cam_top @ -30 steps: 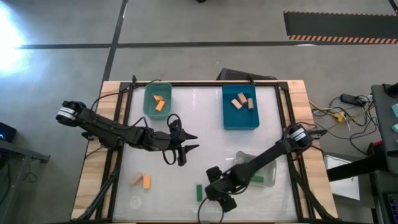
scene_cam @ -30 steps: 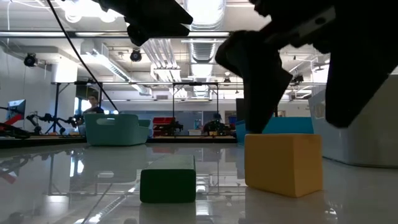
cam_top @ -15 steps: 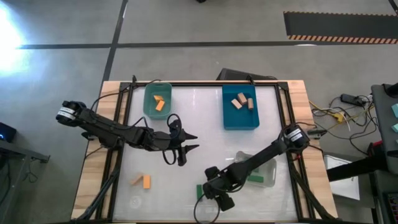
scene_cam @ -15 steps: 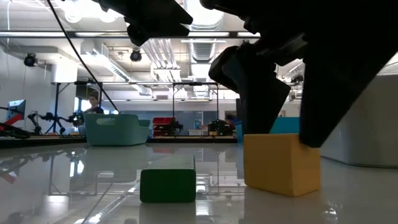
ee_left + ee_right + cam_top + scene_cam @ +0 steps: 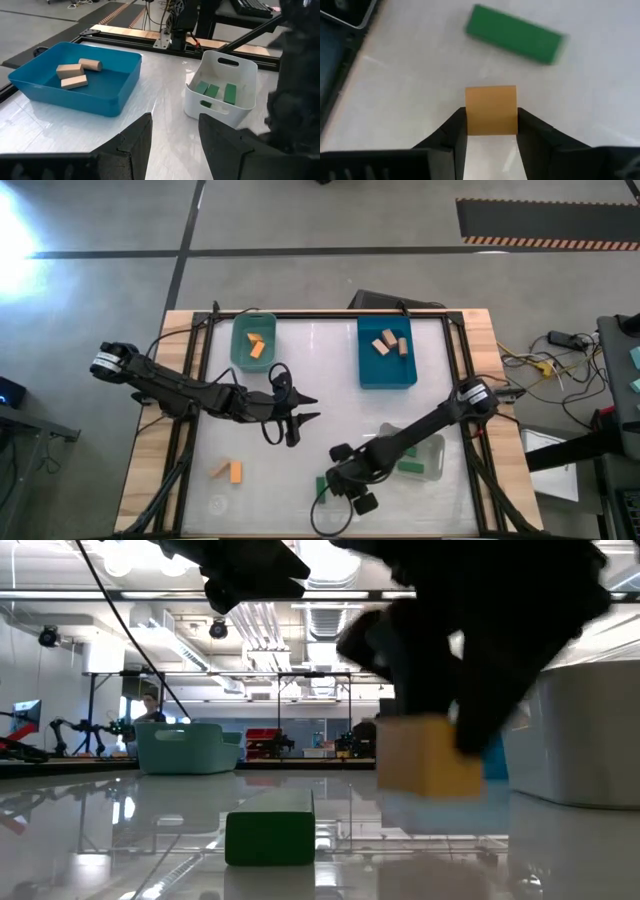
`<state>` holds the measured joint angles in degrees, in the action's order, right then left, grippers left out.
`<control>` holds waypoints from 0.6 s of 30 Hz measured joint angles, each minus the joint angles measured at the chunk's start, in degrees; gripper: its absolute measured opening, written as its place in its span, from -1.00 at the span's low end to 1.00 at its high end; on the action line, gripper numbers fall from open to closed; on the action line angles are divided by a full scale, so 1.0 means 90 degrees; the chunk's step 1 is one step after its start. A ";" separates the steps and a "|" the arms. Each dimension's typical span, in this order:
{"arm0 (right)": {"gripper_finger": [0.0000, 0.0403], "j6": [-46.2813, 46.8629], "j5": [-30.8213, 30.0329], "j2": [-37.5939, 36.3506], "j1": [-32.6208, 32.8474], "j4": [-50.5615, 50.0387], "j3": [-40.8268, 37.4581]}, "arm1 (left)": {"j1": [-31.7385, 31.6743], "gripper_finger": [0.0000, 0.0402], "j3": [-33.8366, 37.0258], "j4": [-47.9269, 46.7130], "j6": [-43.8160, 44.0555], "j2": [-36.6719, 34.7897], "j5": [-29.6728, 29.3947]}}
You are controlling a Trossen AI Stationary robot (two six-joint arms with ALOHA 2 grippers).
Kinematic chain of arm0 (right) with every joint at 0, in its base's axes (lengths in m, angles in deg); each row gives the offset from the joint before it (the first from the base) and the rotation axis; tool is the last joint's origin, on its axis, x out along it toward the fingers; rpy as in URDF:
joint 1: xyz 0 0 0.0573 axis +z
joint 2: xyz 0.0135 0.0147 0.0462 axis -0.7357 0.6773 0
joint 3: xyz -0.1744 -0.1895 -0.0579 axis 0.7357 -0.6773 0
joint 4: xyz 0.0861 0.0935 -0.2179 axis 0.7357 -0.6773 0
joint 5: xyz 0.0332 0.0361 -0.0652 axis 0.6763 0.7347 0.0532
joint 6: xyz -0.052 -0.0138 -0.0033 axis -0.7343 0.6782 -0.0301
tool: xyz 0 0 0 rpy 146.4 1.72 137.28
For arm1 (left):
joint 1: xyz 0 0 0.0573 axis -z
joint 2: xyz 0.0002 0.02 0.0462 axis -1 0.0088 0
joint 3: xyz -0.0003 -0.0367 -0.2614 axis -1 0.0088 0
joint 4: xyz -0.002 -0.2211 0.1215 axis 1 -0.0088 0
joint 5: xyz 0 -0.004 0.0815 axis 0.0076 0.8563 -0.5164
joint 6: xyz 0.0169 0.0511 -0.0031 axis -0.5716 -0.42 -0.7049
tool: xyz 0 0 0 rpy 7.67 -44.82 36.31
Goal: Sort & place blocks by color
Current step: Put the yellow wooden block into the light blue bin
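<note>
My right gripper [image 5: 491, 131] is shut on an orange block [image 5: 491, 110] near the table's front middle. The low view shows that block [image 5: 430, 755] raised off the table. A green block [image 5: 515, 34] lies flat on the table just left of it. Two more orange blocks [image 5: 228, 471] lie at the front left. My left gripper [image 5: 308, 408] hangs open over the table's middle with nothing between its fingers. In the high view my right gripper [image 5: 343, 478] hides the held block. My right gripper pinches the orange block by two opposite sides [image 5: 469, 117] between its two fingers [image 5: 454, 131]. The fingers come from above, pointing down at the table. The block is lifted clear of the table, roughly level.
A teal bin [image 5: 254, 340] with orange blocks stands at the back left. A blue bin [image 5: 385, 350] with tan blocks stands at the back right. A pale bin [image 5: 220, 90] with green blocks stands right of my right gripper.
My right gripper has shut on the orange block and lifted it off the table, shifting slightly toward the table's left. The green block has stayed where it was.
</note>
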<state>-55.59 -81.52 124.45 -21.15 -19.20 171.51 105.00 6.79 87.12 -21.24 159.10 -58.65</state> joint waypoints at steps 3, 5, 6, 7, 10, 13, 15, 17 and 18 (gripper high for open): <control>-0.40 -0.0268 -0.0509 -0.0329 -0.0016 -0.0165 -0.0078 | 0.0000 -0.27 0.0000 0.0004 -0.0002 0.0000 0.0000; -0.40 -0.0391 -0.0678 -0.0541 -0.0071 -0.0158 -0.0189 | 0.0000 -0.27 -0.0001 -0.0005 -0.0008 0.0000 -0.0001; -0.40 -0.0415 -0.0755 -0.0665 -0.0098 -0.0161 -0.0254 | 0.0000 -0.27 -0.0005 0.0004 -0.0019 0.0000 0.0000; -0.40 -0.0433 -0.0862 -0.0783 -0.0137 -0.0170 -0.0320 | 0.0000 -0.27 -0.0005 0.0003 -0.0023 0.0000 -0.0001; -0.40 -0.0496 -0.1298 -0.1208 -0.0239 -0.0072 -0.0582 | 0.0000 -0.27 -0.0005 -0.0002 -0.0032 0.0000 -0.0002; -0.40 -0.0502 -0.1717 -0.1687 -0.0367 0.0433 -0.1071 | -0.0002 -0.27 -0.0005 0.0026 -0.0235 0.0000 -0.0002; -0.40 -0.0451 -0.1757 -0.2049 -0.0474 0.0963 -0.1528 | -0.0002 -0.27 -0.0005 0.0062 -0.0356 0.0000 -0.0002; -0.40 -0.0382 -0.1766 -0.2455 -0.0573 0.1697 -0.2043 | -0.0002 -0.27 -0.0005 0.0197 -0.0473 0.0002 -0.0003; -0.40 -0.0364 -0.1783 -0.2666 -0.0628 0.2100 -0.2310 | -0.0003 -0.27 -0.0005 0.0301 -0.0531 0.0002 -0.0005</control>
<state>-58.86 -97.56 100.45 -26.80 -0.30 150.72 104.97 6.75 89.83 -26.02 159.12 -58.70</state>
